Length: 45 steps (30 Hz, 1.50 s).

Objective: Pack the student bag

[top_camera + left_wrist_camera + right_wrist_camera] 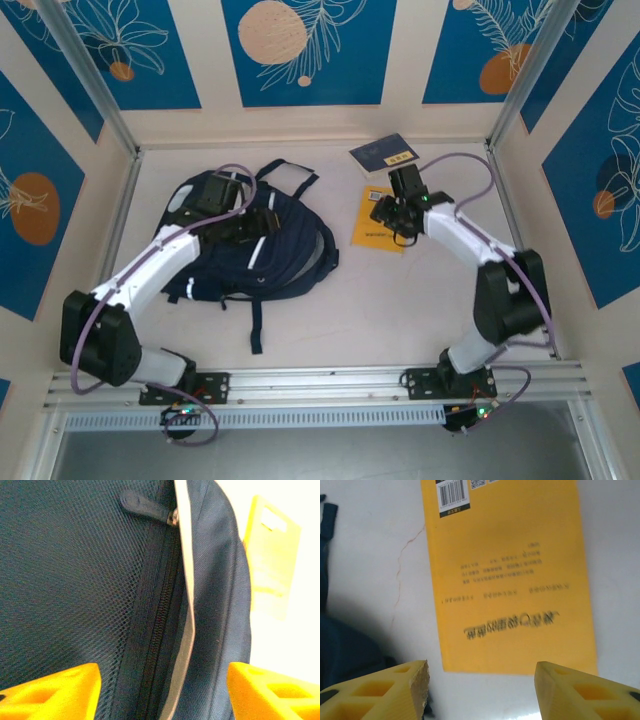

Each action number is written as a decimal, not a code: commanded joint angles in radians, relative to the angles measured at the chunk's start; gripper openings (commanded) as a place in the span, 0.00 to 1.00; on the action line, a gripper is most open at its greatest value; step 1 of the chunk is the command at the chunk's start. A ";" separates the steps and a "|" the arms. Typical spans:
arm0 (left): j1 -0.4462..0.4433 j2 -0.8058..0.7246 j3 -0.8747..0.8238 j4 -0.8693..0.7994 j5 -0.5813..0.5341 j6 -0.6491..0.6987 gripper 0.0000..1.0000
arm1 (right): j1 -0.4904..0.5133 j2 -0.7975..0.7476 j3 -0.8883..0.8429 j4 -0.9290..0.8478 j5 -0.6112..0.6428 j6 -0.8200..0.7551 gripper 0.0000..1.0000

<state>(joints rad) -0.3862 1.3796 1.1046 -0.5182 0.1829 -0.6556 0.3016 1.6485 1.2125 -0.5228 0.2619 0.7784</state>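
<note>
The student bag (285, 262) lies flat on the table left of centre, dark navy with pale stripes. My left gripper (257, 228) hovers over its upper side. In the left wrist view it is open (162, 692), its yellow fingers (55, 692) straddling the shut zipper (159, 615) and a pale stripe (187, 630), holding nothing. The zipper pull (145, 506) lies ahead of it. A yellow book (370, 232) lies right of the bag. My right gripper (390, 218) hangs over it, open (482, 690) and empty, with the yellow book's (512, 580) near edge just ahead of the fingertips.
A dark blue book (383, 153) with a yellow label lies at the back, beyond the yellow one. The bag's straps (256, 325) trail toward the near edge. Walls close in the table on three sides. A corner of the bag (345, 650) sits left of the right gripper.
</note>
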 commanded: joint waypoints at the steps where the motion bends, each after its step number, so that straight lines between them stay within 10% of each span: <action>1: 0.015 -0.070 -0.009 -0.028 -0.058 0.021 0.72 | -0.026 0.165 0.164 -0.102 -0.115 -0.058 0.57; 10: -0.009 -0.196 -0.030 0.000 -0.150 0.078 0.78 | -0.044 0.460 0.364 -0.259 -0.182 -0.030 0.55; 28: -0.161 -0.088 0.072 -0.008 -0.079 0.136 0.77 | -0.036 0.100 -0.175 -0.057 -0.284 0.018 0.52; 41: -0.201 -0.080 0.067 -0.014 -0.065 0.186 0.75 | -0.105 0.259 0.243 -0.307 0.034 -0.143 0.66; 45: -0.200 -0.087 0.051 -0.004 -0.056 0.182 0.75 | -0.093 0.395 0.419 -0.367 0.019 -0.205 0.48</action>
<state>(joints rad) -0.5831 1.3174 1.1603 -0.5163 0.1036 -0.4938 0.1989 1.9682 1.5421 -0.7837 0.2497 0.6361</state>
